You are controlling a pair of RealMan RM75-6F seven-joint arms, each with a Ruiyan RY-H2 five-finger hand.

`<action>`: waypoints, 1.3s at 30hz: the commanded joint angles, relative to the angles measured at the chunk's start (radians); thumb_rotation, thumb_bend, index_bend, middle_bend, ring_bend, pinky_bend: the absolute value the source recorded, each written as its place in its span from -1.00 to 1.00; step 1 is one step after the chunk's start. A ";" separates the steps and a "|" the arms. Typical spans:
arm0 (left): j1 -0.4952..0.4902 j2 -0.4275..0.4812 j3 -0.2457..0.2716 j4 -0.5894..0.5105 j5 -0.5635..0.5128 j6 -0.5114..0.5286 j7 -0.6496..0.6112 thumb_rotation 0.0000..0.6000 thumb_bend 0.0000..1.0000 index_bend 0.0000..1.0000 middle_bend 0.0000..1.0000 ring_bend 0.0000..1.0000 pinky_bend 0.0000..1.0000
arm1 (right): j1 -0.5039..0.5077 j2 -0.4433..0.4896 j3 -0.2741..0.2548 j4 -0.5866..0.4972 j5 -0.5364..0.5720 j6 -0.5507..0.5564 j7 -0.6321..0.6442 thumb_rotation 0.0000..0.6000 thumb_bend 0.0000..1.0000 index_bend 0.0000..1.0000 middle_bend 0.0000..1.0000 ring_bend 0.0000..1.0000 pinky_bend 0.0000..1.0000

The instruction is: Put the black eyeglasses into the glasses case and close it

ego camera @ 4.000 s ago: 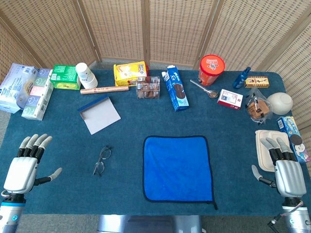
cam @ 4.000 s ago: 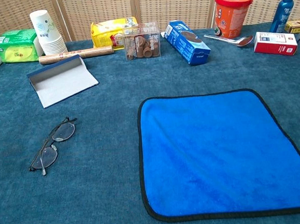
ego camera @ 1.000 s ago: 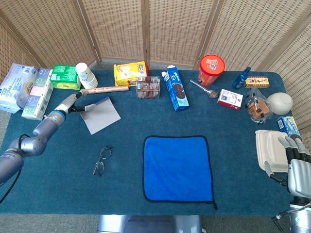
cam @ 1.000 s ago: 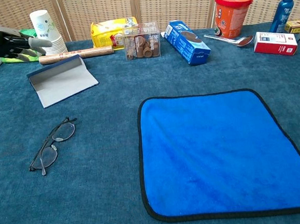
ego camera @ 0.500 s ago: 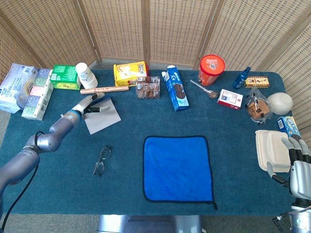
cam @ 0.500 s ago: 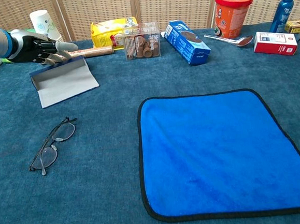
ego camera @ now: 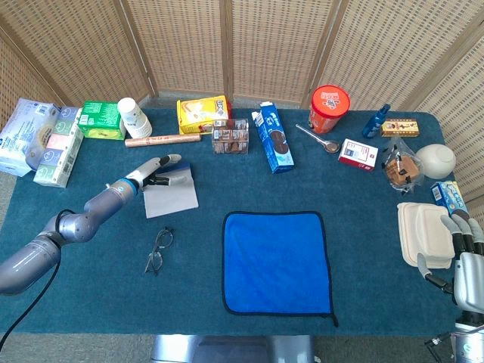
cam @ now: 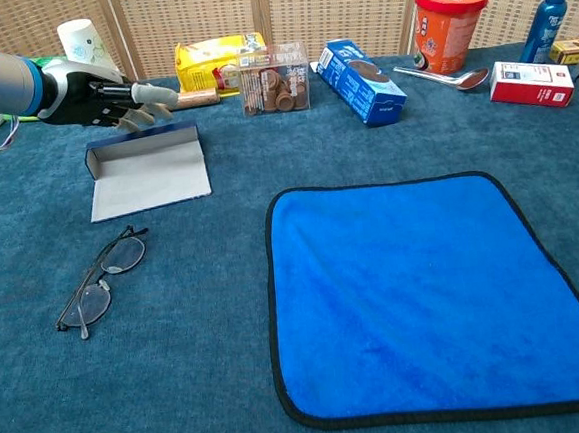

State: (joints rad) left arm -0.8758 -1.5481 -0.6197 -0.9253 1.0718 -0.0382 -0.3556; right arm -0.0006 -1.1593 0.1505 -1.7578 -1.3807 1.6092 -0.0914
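Left hand [cam: 100, 99], fingers spread and holding nothing, rests at the back edge of the open case [cam: 148, 171], apparently positioning it near the glasses [cam: 102, 281] lying just in front on the worktop, which need picking up next.

The open glasses case [cam: 148, 172] lies in the left half of the table [ego camera: 363, 242], with the eyeglasses [cam: 101, 280] just in front of it, nearer the front edge. The left hand [cam: 110, 98] sits at the case's back rim. A cloth [ego camera: 277, 262] lies centre-front. Boxes, cups and a tub line the back edge. The right hand [ego camera: 469, 265] is at the front-right corner, beside a lidded container [ego camera: 423, 233].
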 commanded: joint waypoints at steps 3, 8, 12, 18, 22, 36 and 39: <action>0.020 0.016 -0.041 -0.082 0.003 -0.030 0.046 0.02 -0.67 -0.85 -0.80 -0.96 -0.93 | -0.005 0.001 0.000 0.001 -0.007 0.008 0.005 0.51 -0.30 -0.70 -0.76 -0.94 -0.71; 0.055 0.035 -0.066 -0.160 -0.003 -0.054 0.093 -0.01 -0.67 -0.86 -0.80 -0.96 -0.93 | -0.012 0.003 0.000 0.002 -0.014 0.020 0.013 0.51 -0.30 -0.71 -0.76 -0.94 -0.71; 0.083 0.051 -0.076 -0.211 -0.011 -0.065 0.124 -0.03 -0.67 -0.89 -0.80 -0.96 -0.92 | -0.016 0.006 0.000 0.001 -0.024 0.028 0.019 0.52 -0.31 -0.72 -0.76 -0.94 -0.71; 0.137 0.090 -0.090 -0.293 -0.026 -0.071 0.158 -0.04 -0.67 -0.90 -0.80 -0.96 -0.91 | -0.023 0.007 -0.001 0.005 -0.032 0.039 0.031 0.52 -0.31 -0.72 -0.76 -0.94 -0.71; 0.194 0.127 -0.105 -0.363 -0.034 -0.052 0.181 -0.06 -0.67 -0.91 -0.80 -0.98 -0.91 | -0.027 0.006 -0.003 0.013 -0.035 0.040 0.045 0.51 -0.30 -0.73 -0.76 -0.94 -0.71; 0.085 0.085 -0.035 -0.169 0.010 0.032 0.213 -0.06 -0.67 -0.88 -0.80 -0.98 -0.92 | -0.031 -0.002 0.000 0.013 -0.024 0.036 0.034 0.52 -0.31 -0.73 -0.76 -0.94 -0.70; 0.039 0.044 -0.004 -0.096 -0.001 0.024 0.192 -0.06 -0.67 -0.88 -0.80 -0.98 -0.92 | -0.035 0.001 0.000 0.007 -0.024 0.042 0.028 0.51 -0.31 -0.73 -0.76 -0.94 -0.70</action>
State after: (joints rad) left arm -0.7904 -1.4637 -0.6573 -1.0815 1.0754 -0.0165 -0.1476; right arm -0.0352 -1.1590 0.1501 -1.7501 -1.4045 1.6505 -0.0630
